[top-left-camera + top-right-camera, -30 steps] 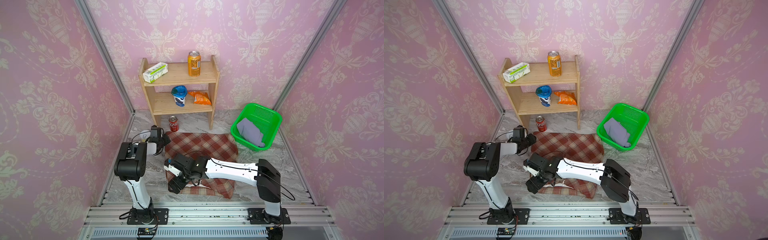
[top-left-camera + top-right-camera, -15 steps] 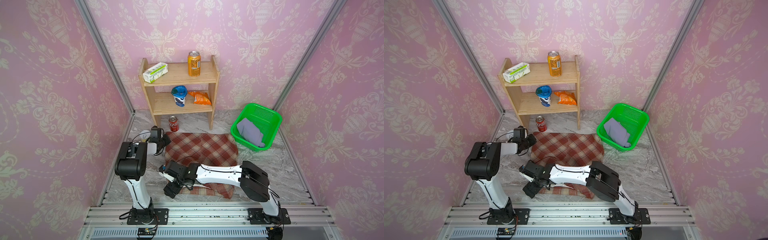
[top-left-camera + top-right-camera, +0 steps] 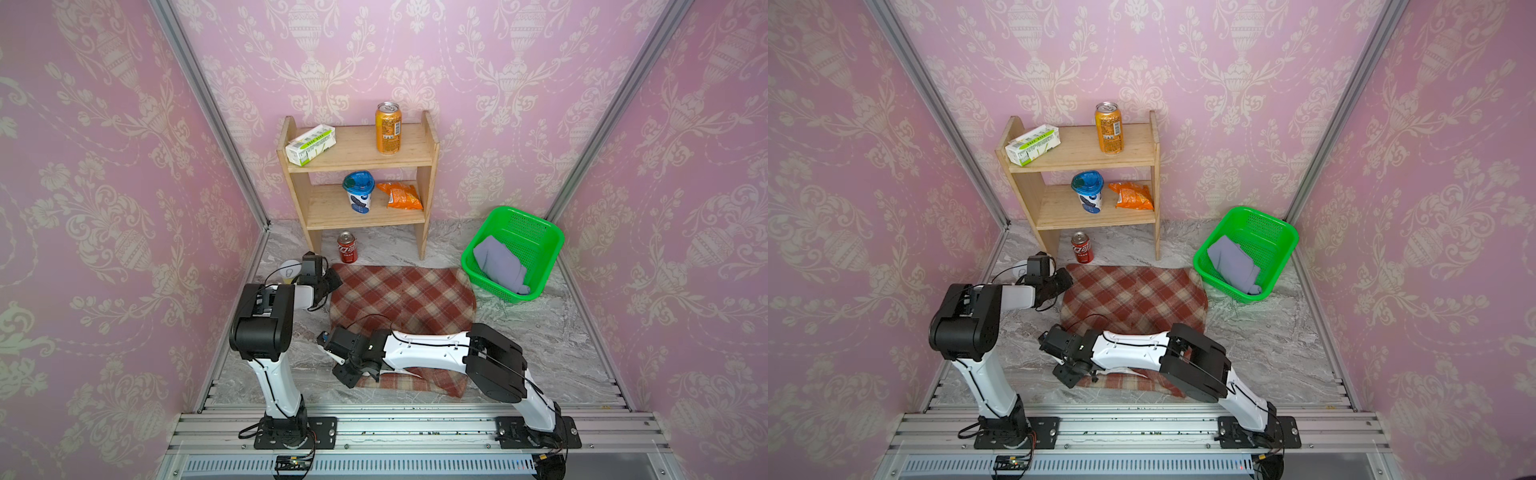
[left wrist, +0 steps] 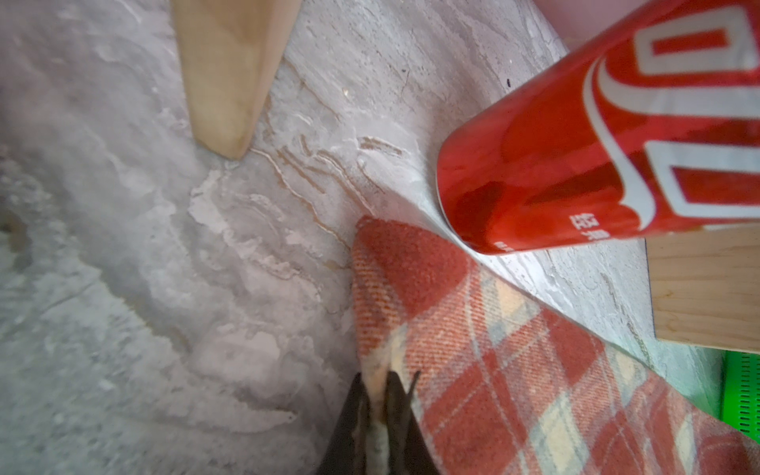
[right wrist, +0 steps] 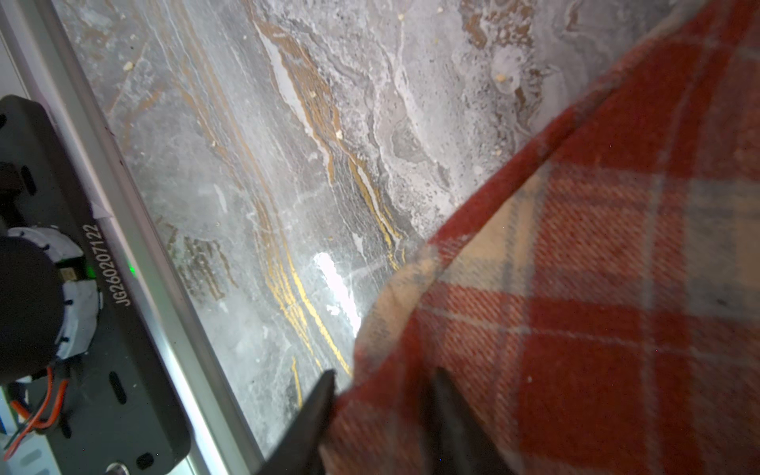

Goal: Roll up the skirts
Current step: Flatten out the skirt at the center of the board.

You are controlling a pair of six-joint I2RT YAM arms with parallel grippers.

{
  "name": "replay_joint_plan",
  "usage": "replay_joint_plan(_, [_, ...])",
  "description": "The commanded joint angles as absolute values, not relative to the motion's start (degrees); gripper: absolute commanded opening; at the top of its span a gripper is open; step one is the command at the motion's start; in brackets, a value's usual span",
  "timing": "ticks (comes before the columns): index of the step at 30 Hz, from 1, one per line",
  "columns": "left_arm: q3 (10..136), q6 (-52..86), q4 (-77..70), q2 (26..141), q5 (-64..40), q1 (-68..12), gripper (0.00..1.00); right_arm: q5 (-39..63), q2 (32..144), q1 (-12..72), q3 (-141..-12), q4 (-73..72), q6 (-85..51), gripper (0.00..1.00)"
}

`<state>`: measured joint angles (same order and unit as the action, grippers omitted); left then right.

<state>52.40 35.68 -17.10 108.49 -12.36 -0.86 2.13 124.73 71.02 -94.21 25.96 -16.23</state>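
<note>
Red can (image 3: 347,252), shelf leg (image 3: 314,243) crowd far corner of plaid skirt (image 3: 399,299); marble floor (image 3: 548,332) before green basket (image 3: 528,226) open.

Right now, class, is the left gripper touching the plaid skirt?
Touching. In the left wrist view the left gripper has its jaws pinched on the cream edge of the plaid skirt, cloth squeezed between them.

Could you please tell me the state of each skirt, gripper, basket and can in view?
plaid skirt, spread out on the table, not rolled
lavender-grey skirt, crumpled in the green basket, not rolled
green basket, upright
left gripper, shut on the plaid skirt's edge near its far corner
right gripper, closing on its near corner
orange can, upright on the top shelf
red can, upright on the table
</note>
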Motion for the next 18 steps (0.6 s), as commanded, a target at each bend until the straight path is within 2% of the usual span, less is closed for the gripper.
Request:
replay_joint_plan(1, [52.66,35.99,-16.97,107.1,-12.37,-0.4,0.11,2.51,122.78,71.46,-95.08,26.43,-16.41,0.03])
replay_joint_plan(9, [50.12,35.43,-18.1,102.57,-7.58,-0.27,0.01,11.96,114.53,71.85,-94.92,23.25,-19.94,0.0])
replay_joint_plan(14, [50.05,35.09,-17.82,100.14,-6.5,-0.16,0.0,16.31,109.83,71.98,-93.2,18.61,-23.52,0.0])
replay_joint_plan(18, [50.27,34.63,-17.05,99.57,-6.61,-0.18,0.0,16.35,109.91,71.9,-92.58,22.0,-22.15,0.02])
